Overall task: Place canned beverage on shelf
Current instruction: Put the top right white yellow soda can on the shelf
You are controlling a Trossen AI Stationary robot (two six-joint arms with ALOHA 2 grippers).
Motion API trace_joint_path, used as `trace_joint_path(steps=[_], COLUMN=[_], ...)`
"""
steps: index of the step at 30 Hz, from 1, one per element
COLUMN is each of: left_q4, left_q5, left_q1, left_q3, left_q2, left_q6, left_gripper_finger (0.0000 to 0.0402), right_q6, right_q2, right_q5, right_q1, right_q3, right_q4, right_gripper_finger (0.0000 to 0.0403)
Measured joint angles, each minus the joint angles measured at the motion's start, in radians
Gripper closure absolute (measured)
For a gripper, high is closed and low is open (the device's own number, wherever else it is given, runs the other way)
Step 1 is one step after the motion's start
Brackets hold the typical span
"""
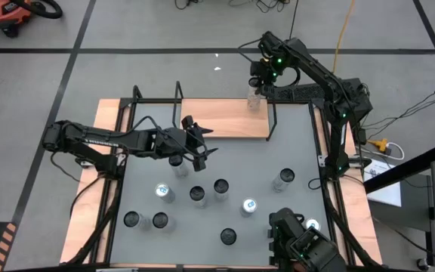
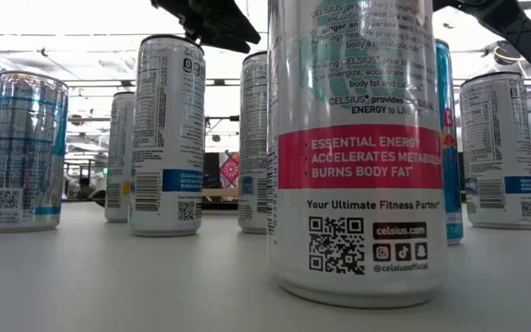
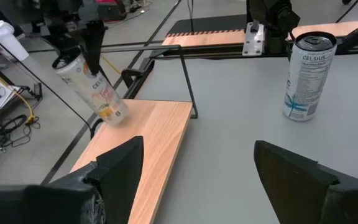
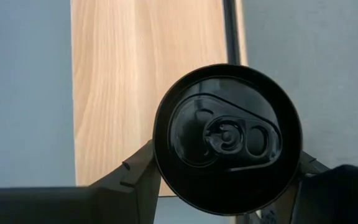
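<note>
Filling the right wrist view, the black lid of a can (image 4: 227,138) sits clamped between the right gripper's (image 4: 229,177) fingers, with pale wood directly beneath it. From above, that right gripper (image 1: 257,85) hangs over the right end of the shelf (image 1: 217,119). The left wrist view shows the can (image 3: 91,83) tilted, its bottom edge at or just above the board; whether it already rests there I cannot tell. So the carry looks nearly done: what remains is to stand the can upright on the wood, let go and lift away.

Further out, the left gripper (image 1: 195,143) hovers with its fingers spread and nothing between them, just in front of the shelf's near edge. Beyond it, about ten more cans (image 1: 220,187) stand scattered on the grey table (image 1: 293,143), none on the shelf.
</note>
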Motion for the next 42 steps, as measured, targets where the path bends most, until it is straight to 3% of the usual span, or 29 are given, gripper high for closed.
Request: trace_joint_path(steps=[21, 42], left_q4=[0.002, 0.0], left_q5=[-0.008, -0.008], left_q1=[0.003, 0.003], left_q3=[0.0, 0.0], left_q2=[0.0, 0.0], left_q6=[0.0, 0.002], left_gripper_finger=[0.0103, 0.0103], right_q6=[-0.028, -0.032], right_q2=[-0.001, -0.007], right_q5=[0.054, 0.063], right_q1=[0.0, 0.0], right_q3=[-0.037, -0.079], right_q4=[0.02, 0.01], right_gripper_finger=[0.0227, 0.0184])
